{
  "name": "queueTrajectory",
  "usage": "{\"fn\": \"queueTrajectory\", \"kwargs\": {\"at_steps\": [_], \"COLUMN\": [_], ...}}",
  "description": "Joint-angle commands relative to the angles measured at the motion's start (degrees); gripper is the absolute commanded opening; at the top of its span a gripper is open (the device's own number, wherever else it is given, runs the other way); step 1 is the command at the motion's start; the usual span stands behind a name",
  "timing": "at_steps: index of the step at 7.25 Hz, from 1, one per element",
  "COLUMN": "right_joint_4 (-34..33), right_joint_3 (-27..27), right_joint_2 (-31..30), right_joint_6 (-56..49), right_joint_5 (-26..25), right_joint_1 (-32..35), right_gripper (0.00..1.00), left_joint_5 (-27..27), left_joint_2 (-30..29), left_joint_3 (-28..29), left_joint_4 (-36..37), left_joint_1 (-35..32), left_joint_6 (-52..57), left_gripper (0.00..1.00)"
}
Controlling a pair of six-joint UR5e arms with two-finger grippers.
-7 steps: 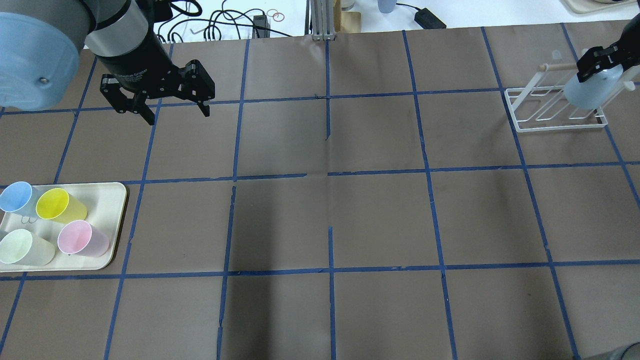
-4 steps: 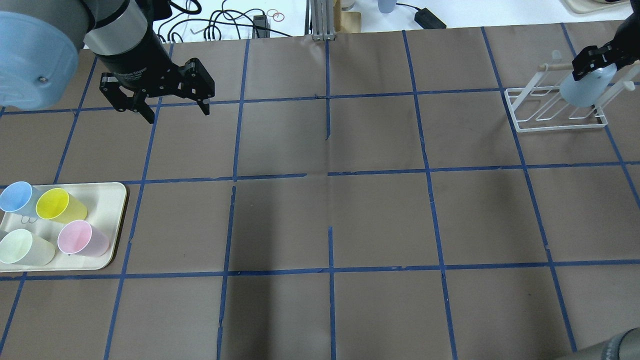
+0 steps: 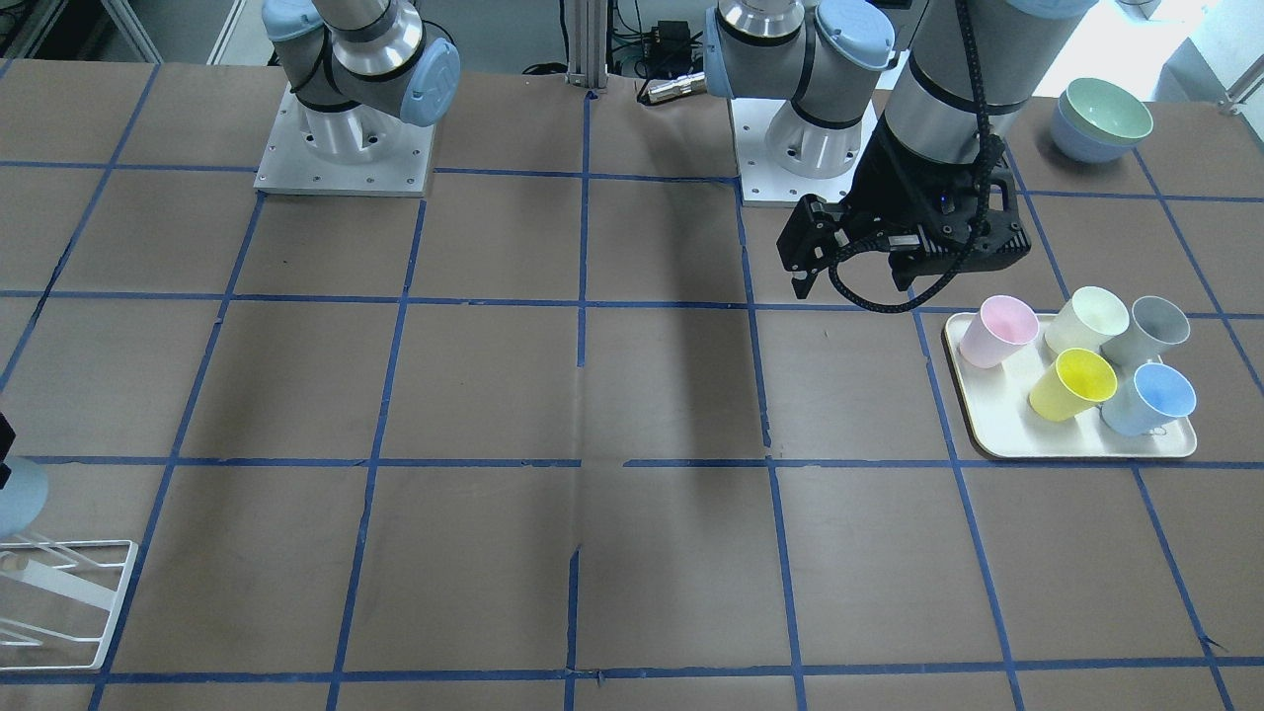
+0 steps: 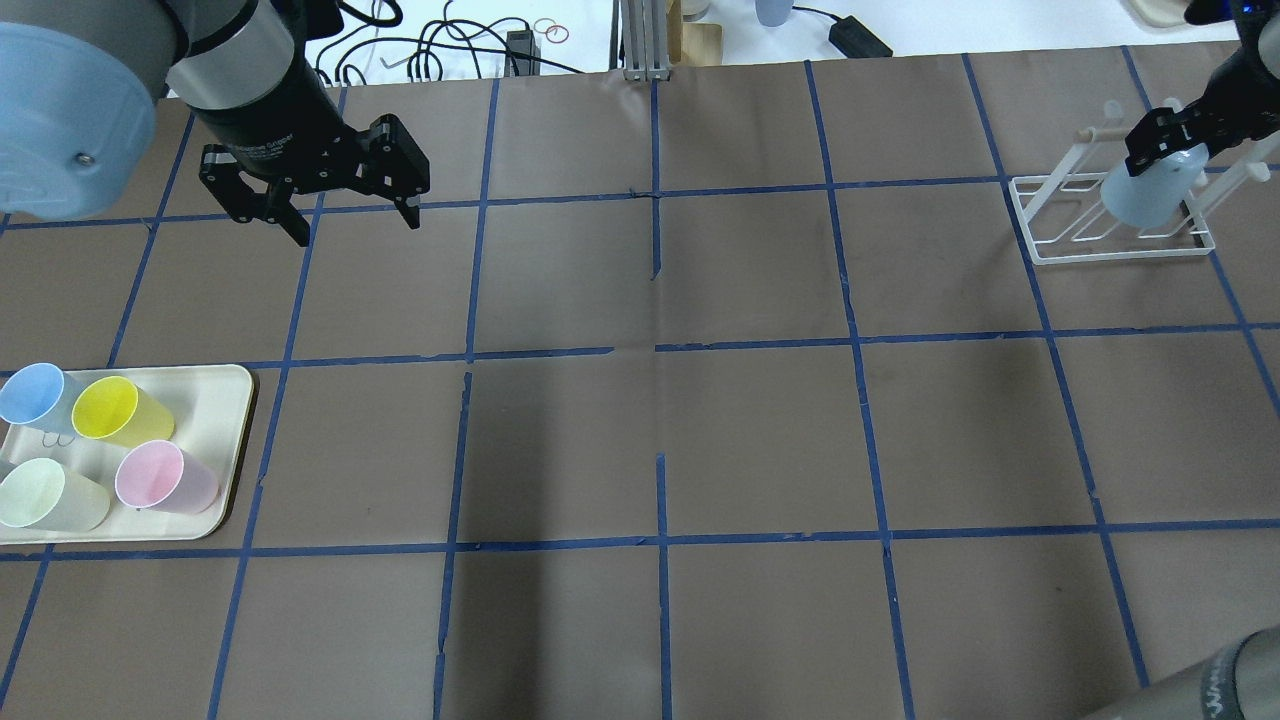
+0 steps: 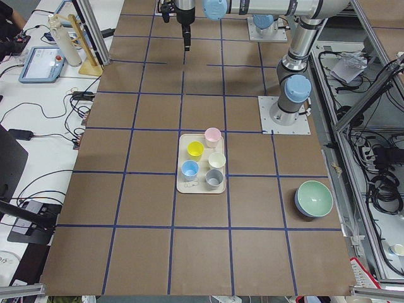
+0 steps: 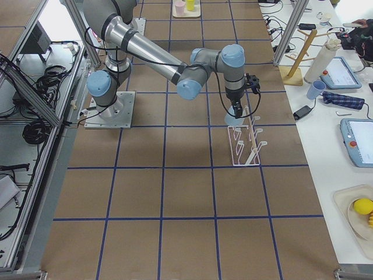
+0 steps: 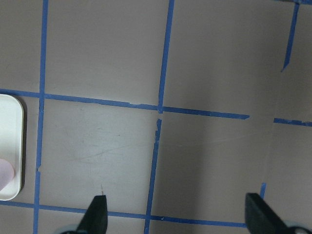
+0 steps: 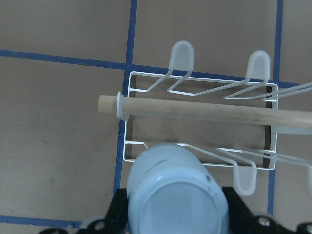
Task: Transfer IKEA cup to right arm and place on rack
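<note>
The pale blue IKEA cup (image 4: 1148, 195) hangs upside down in my right gripper (image 4: 1165, 140), which is shut on it, directly over the white wire rack (image 4: 1120, 256) at the far right. In the right wrist view the cup's base (image 8: 178, 197) sits between the fingers, just in front of the rack's wooden rod (image 8: 195, 111). From the right side the cup (image 6: 235, 116) is at the rack's far end. My left gripper (image 4: 350, 215) is open and empty above the table at the far left; its fingertips (image 7: 97, 214) show over bare paper.
A cream tray (image 4: 225, 400) at the left edge holds a second blue cup (image 4: 30, 392), a yellow cup (image 4: 110, 410), a pink cup (image 4: 160, 478) and a pale green one (image 4: 45, 495). Stacked bowls (image 3: 1101, 118) stand near the left arm's base.
My right gripper has carried the cup leftward and lower, over the rack's rods. The left arm has not moved.
</note>
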Motion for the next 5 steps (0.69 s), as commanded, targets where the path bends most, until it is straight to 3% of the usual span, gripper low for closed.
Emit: {"fn": "queueTrajectory", "kwargs": {"at_steps": [1,4,5], "right_joint_4": [-0.11,-0.73,-0.73], "right_joint_3": [-0.06,0.03,0.03], "right_joint_2": [1.62,3.64,4.0], "right_joint_6": [0.17,0.17,0.26], "right_joint_5": [-0.06,-0.15,-0.06], "right_joint_1": [0.0,0.0,0.0], "right_gripper": [0.0,0.0,0.06], "left_joint_5": [0.0,0.09,0.35], "left_joint_2": [0.0,0.0,0.0], "left_joint_3": [0.11,0.47,0.29], "left_joint_4": [0.0,0.0,0.0], "left_joint_1": [0.0,0.09,0.18], "left_joint_6": [0.09,0.09,0.09], "left_gripper": [1.0,1.0,1.0]}}
